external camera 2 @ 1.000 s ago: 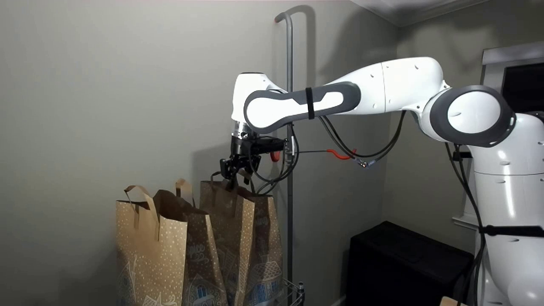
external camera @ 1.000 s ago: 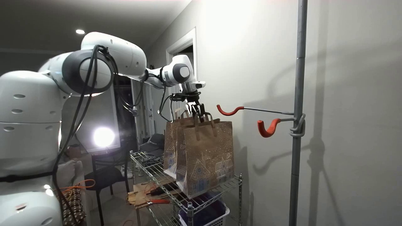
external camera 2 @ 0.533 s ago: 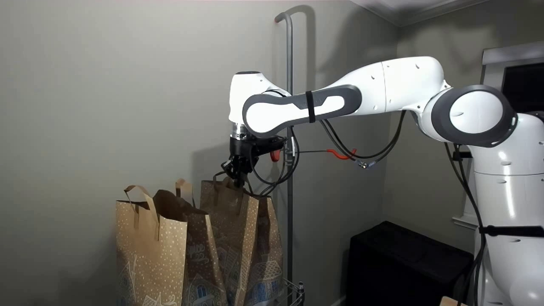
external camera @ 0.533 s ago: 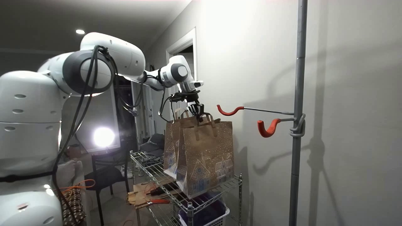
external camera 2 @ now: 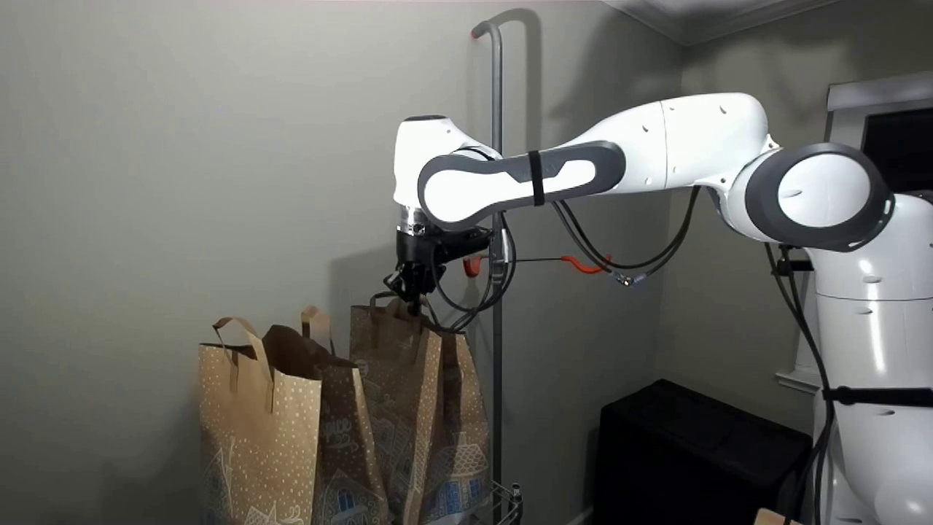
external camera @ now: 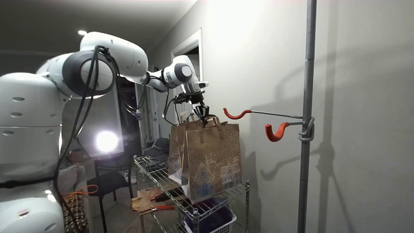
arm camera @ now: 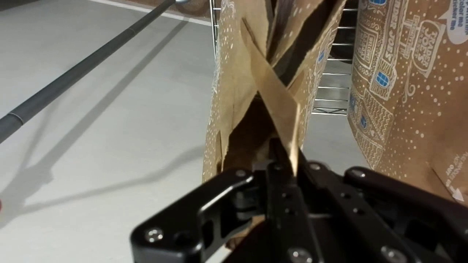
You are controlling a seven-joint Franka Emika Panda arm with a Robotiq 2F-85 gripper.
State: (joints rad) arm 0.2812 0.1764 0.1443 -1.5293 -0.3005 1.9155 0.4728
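Observation:
My black gripper is shut on a handle of a brown paper bag, the handle strip pinched between its fingers. Snowy houses in white and blue decorate this bag. In both exterior views the gripper points down at the bag's top edge. Inside the bag it is dark, with the mouth partly open in the wrist view. A similar paper bag stands beside it, both handles up, untouched. In an exterior view the fingertips are partly lost against the dark paper.
Both bags are at a wire shelf, with a white basket below. Near the held bag, a grey pole carries red hooks. A dark cap lies behind. A black box stands in the corner. The wall is close.
The jaws have closed on the handle. The gripper and arm first dipped, then rose a little; the held bag has shifted and turned slightly, its top edge now a bit higher. The neighbouring bag stays put.

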